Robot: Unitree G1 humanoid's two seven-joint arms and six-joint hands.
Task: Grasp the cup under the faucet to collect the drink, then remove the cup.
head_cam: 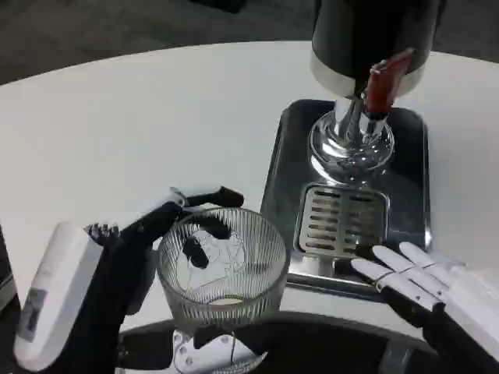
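Observation:
My left hand [144,234] grips a clear ribbed glass cup [223,265], fingers wrapped around its far and left sides, near the table's front edge. The cup stands upright to the left of the dark tray [281,167], away from the faucet. A little of the pale table shows through its bottom. The dispenser [366,47] stands on the tray at the back, with a red tap lever [383,82] and a chrome spout base [351,144] above the slotted drip grate [341,220]. My right hand [425,284] rests open at the tray's front right edge, fingers stretched toward the grate.
The white round table [117,125] spreads wide to the left and back. A dark curved surface [312,343] lies along the bottom edge below the cup.

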